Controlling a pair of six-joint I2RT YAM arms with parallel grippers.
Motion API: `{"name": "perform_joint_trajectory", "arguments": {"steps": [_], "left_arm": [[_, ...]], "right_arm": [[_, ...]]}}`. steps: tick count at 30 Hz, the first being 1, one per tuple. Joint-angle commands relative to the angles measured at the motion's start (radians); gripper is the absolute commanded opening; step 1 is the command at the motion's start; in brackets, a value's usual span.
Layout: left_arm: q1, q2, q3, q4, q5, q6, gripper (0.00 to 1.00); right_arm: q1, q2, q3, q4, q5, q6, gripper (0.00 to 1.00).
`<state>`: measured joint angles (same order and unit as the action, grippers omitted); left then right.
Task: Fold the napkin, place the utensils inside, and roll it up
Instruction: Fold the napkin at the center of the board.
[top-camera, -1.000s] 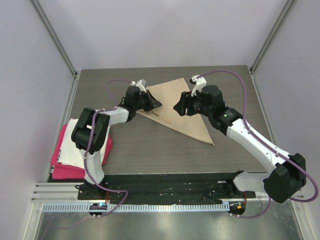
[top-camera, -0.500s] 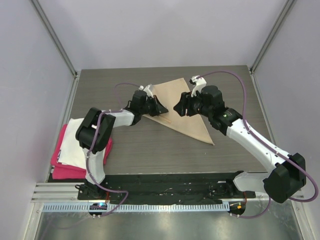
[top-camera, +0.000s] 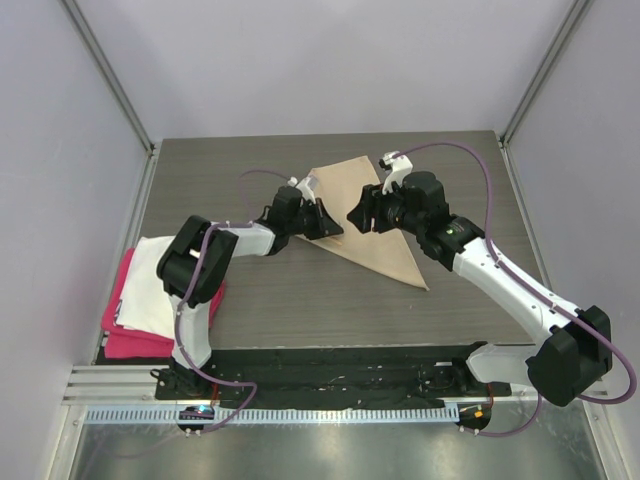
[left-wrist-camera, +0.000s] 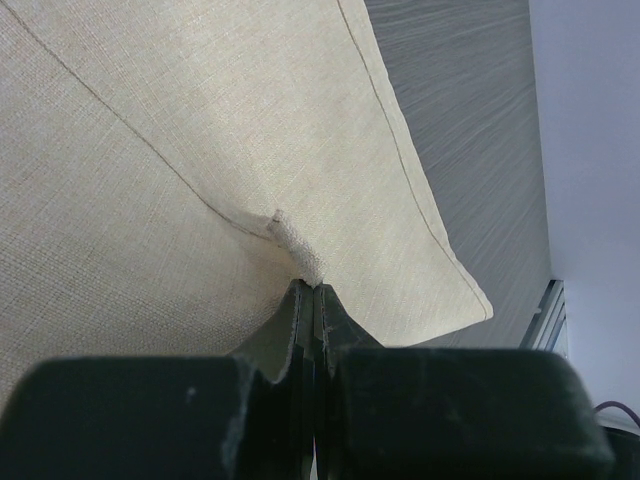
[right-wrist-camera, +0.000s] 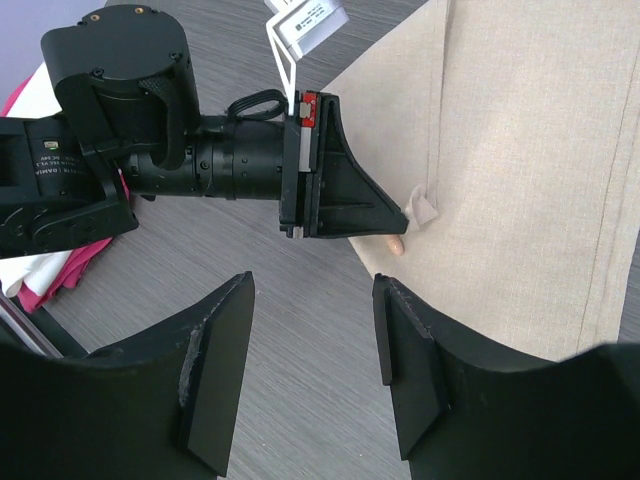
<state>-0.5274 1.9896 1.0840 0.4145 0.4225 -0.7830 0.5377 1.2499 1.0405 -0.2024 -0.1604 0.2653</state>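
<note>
The beige napkin (top-camera: 346, 182) lies folded into a triangle at the middle back of the table. My left gripper (top-camera: 337, 230) is shut on a small pinch of its cloth (left-wrist-camera: 296, 245) near the left edge, low over the table. The right wrist view shows the left gripper (right-wrist-camera: 404, 216) holding that fold (right-wrist-camera: 426, 208). Just below it a light wooden tip of the spoon handle (right-wrist-camera: 397, 245) sticks out from under the napkin (right-wrist-camera: 520, 180); the bowl is hidden. My right gripper (top-camera: 356, 215) is open and empty, hovering beside the left one, over the napkin's middle.
A pink-red cloth (top-camera: 124, 335) with a white cloth (top-camera: 152, 283) on it lies at the table's left edge, also in the right wrist view (right-wrist-camera: 58, 272). Grey walls and metal posts surround the dark wood-grain table (top-camera: 300, 300).
My left gripper has moved right across the napkin's left edge, carrying the pinched cloth with it. The spoon handle, seen earlier on the napkin, is now mostly covered. The right arm stayed still.
</note>
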Motion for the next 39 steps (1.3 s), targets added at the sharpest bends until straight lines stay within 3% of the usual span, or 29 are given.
{"name": "perform_joint_trajectory", "arguments": {"steps": [1,29,35,36,39], "left_arm": [[-0.014,0.012,-0.010,0.041,0.024,0.025,0.00],[-0.040,-0.028,-0.062,0.011,0.005,0.039,0.01],[-0.042,-0.047,-0.061,-0.011,-0.001,0.045,0.31],[-0.042,-0.051,-0.056,-0.014,-0.005,0.047,0.42],[-0.043,-0.064,-0.041,-0.025,-0.004,0.051,0.53]], "right_arm": [[0.005,-0.021,-0.002,0.040,-0.002,0.006,0.59],[0.005,-0.030,-0.017,0.032,0.007,0.015,0.59],[0.005,-0.040,-0.020,0.026,0.015,0.020,0.59],[0.007,-0.047,-0.020,0.023,0.016,0.020,0.59],[0.005,-0.058,-0.026,0.021,0.027,0.023,0.60]]}}
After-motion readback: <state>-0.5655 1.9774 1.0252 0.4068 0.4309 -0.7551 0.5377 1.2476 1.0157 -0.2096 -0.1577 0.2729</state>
